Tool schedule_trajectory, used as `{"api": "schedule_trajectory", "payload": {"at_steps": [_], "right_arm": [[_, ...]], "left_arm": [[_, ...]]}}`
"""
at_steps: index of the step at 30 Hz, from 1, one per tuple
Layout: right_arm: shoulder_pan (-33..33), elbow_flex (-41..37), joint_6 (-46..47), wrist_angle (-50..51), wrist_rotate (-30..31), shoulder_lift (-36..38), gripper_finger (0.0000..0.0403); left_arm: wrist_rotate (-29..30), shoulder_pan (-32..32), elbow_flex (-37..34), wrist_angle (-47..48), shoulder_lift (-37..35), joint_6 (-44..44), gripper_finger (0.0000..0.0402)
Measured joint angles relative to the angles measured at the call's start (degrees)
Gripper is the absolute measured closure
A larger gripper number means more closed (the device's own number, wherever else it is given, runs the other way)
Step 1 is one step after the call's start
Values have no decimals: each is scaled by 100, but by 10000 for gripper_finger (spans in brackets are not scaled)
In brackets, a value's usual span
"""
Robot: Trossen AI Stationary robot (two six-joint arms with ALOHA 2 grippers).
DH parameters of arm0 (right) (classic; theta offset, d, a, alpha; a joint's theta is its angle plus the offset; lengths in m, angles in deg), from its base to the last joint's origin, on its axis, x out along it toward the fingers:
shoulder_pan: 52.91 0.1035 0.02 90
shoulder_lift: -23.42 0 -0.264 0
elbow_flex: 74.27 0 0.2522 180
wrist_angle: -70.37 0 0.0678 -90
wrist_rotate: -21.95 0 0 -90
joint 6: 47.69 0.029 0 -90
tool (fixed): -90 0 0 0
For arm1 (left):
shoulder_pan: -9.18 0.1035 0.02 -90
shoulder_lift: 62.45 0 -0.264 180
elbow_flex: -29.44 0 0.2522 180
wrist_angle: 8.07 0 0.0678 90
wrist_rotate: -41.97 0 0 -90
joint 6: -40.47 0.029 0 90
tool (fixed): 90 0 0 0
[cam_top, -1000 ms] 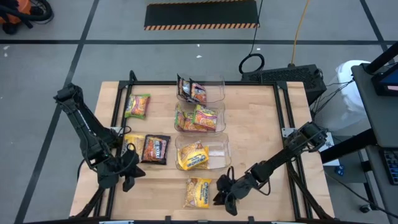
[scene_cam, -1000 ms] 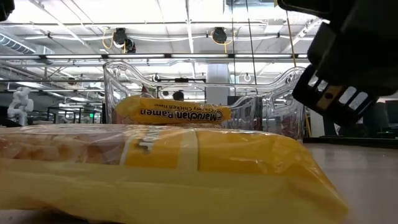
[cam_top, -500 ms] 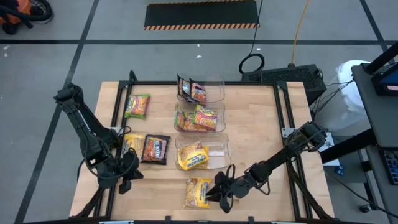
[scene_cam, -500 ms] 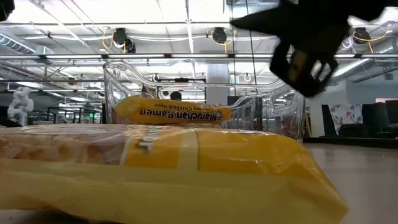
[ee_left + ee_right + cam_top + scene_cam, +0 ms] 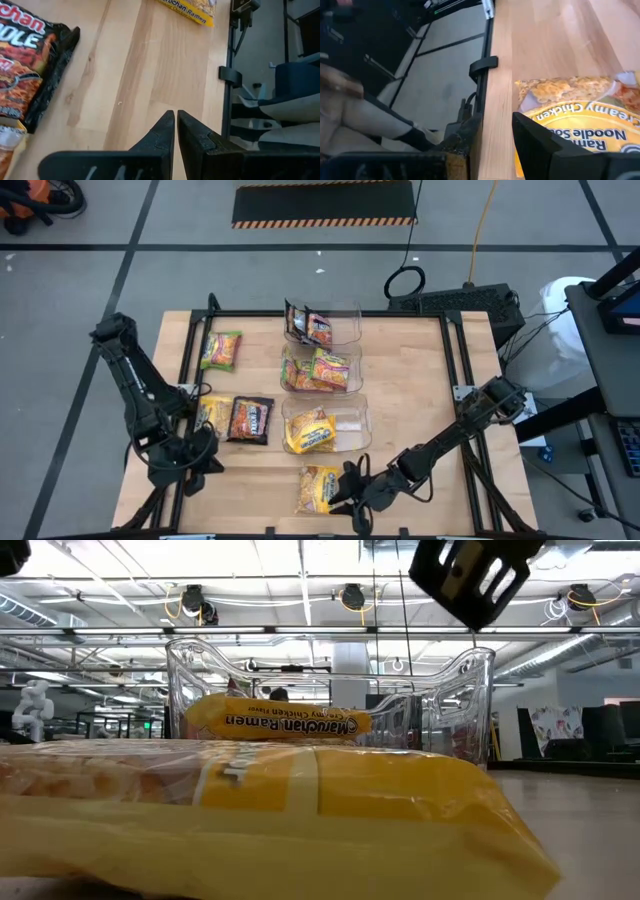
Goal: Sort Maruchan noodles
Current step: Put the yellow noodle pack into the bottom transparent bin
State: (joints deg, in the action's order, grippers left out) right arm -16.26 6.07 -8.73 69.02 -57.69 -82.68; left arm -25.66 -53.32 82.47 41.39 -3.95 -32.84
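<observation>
Yellow packet (image 5: 320, 489): Creamy Chicken ramen, flat at bench (image 5: 420, 390) near edge, loose.
Right gripper (image 5: 345, 498): just beside that packet, fingers partly open, holding nothing.
Left gripper (image 5: 197, 470): low at left near corner, fingers nearly together, empty.
Dark packet (image 5: 250, 420): flat, left of nearest bin (image 5: 327, 426).
Bins: three in a row, packets inside.
Green packet (image 5: 221, 350): loose, far left.

Bright, even overhead lighting; ceiling strip lights (image 5: 300, 585) glare in low view, where the near yellow glossy packet (image 5: 260, 810) is blurred.
</observation>
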Motion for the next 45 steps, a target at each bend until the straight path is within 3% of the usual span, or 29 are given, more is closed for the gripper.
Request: {"api": "schedule_trajectory", "payload": {"at_steps": [21,30,45], "right_arm": [[82,49,-230,204,-20,-129,299],[87,44,254,465,-621,-818,299],[38,44,-83,289,35,-892,299]], "left_arm": [[124,-367,0,-257,0,-194,376],[129,-377,0,-259,0,-205,376],[128,-377,0,-296,0,-292,376]]}}
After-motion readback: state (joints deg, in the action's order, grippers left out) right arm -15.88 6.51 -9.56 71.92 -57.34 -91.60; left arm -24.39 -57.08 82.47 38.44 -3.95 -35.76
